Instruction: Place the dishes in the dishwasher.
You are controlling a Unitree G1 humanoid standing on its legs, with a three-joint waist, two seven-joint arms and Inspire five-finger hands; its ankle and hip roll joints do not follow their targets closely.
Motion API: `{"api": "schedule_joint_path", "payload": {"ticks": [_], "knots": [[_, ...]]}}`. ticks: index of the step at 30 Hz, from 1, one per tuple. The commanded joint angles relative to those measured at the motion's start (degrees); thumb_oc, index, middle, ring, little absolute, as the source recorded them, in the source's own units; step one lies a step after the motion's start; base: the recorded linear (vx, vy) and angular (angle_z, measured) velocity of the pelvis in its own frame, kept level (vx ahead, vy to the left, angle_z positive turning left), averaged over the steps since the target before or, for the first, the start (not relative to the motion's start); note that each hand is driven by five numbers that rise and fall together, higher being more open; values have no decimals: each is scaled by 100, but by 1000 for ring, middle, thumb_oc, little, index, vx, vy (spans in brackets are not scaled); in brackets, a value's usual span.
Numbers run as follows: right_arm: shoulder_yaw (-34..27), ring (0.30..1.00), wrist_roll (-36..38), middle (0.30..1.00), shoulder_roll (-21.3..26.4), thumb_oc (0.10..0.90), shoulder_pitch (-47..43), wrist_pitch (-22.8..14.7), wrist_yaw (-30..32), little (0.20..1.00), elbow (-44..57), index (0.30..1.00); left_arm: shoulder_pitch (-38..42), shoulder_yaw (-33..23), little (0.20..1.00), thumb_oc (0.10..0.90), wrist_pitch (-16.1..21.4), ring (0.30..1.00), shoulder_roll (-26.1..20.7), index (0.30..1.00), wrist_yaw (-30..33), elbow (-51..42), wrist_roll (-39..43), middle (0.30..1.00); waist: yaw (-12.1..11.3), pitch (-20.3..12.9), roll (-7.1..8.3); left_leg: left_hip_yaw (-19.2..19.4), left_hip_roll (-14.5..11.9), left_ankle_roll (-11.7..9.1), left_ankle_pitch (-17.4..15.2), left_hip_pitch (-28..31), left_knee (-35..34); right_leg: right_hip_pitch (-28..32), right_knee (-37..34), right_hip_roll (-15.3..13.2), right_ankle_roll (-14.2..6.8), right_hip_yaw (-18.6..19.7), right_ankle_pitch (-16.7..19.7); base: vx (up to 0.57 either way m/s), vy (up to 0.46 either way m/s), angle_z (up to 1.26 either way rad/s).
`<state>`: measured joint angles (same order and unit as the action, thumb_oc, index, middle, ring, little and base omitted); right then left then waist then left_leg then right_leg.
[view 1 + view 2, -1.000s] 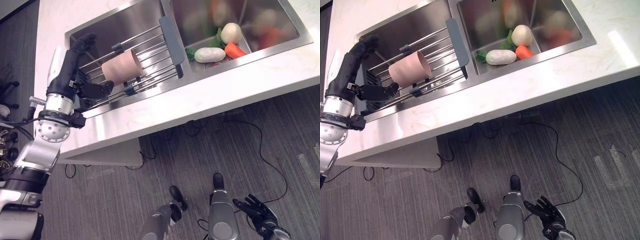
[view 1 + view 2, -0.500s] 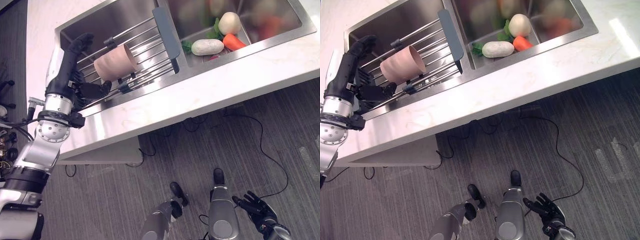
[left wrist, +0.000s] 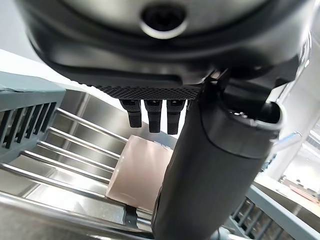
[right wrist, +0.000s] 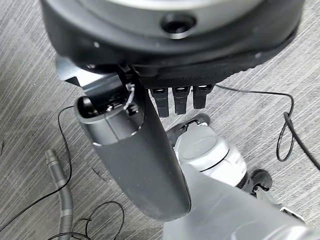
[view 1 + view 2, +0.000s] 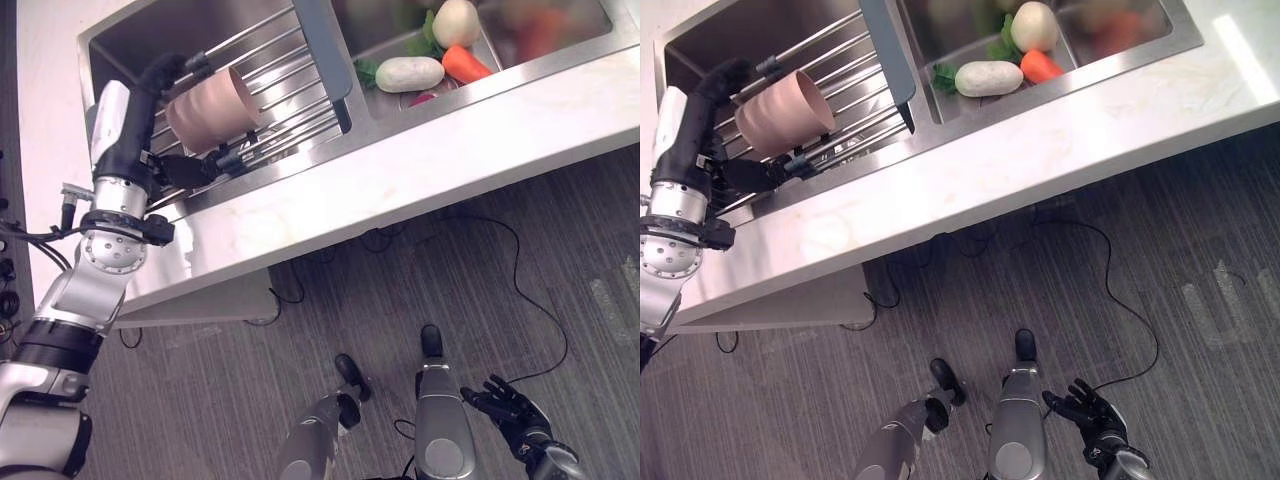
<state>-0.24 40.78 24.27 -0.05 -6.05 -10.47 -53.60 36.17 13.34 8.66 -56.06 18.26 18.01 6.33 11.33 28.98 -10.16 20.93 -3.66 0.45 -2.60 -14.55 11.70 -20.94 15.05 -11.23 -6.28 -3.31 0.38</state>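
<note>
Barely begun: upper left of the frame, the left hand [image 5: 150, 120] brackets the pink cup [image 5: 207, 106] on the sink rack [image 5: 285, 85], fingers wide, not yet gripping.

A pale marble tabletop [image 5: 420, 160] holds a steel double sink [image 5: 395, 125] set near its front edge. Across the left basin lies a rack of metal rods [image 5: 285, 95] with grey end pieces, and a pinkish cup [image 5: 208, 108] lies on its side on the rods. In the right basin, by its front wall, lie a white radish [image 5: 408, 73], a carrot [image 5: 465, 63] and a round pale vegetable [image 5: 454, 22].
</note>
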Motion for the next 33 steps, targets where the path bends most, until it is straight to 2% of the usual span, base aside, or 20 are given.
{"api": "schedule_joint_path", "payload": {"ticks": [1, 5, 20, 28, 33], "knots": [[8, 900, 320, 900, 144, 800, 267, -99, -61, 900, 437, 900, 689, -471, 900, 800, 147, 900, -487, 900, 531, 121, -169, 900, 134, -16, -69, -824, -249, -519, -396, -371, 549, 81, 214, -200, -380, -81, -471, 0, 0, 0], [52, 900, 333, 900, 141, 800, 237, -77, -27, 900, 489, 900, 785, -426, 900, 800, 132, 900, -489, 900, 626, 217, -229, 900, 142, 79, -40, -813, -265, -512, -376, -418, 549, 18, 214, -214, -389, -75, -438, -1, 0, -2], [174, 900, 351, 900, 146, 800, 259, -129, -50, 900, 694, 900, 964, -279, 900, 800, 143, 900, -542, 900, 741, 421, -314, 900, 105, 81, -38, -788, -303, -495, -296, -719, 549, -311, 214, -241, -409, -68, -335, 0, -3, -2], [189, 900, 361, 900, 167, 800, 294, -153, -75, 900, 754, 900, 1057, -118, 900, 800, 95, 900, -594, 900, 293, 390, -243, 900, 98, 81, -49, -797, -312, -497, -269, -798, 549, -387, 214, -242, -414, -67, -311, 0, 0, 0], [166, 900, 331, 900, 200, 800, 273, -179, -114, 900, 774, 900, 1169, 37, 900, 800, -188, 900, -558, 900, -126, 296, -128, 900, 101, 81, -77, -784, -311, -486, -244, -867, 549, -475, 214, -250, -426, -62, -270, 0, 0, 0]]}}
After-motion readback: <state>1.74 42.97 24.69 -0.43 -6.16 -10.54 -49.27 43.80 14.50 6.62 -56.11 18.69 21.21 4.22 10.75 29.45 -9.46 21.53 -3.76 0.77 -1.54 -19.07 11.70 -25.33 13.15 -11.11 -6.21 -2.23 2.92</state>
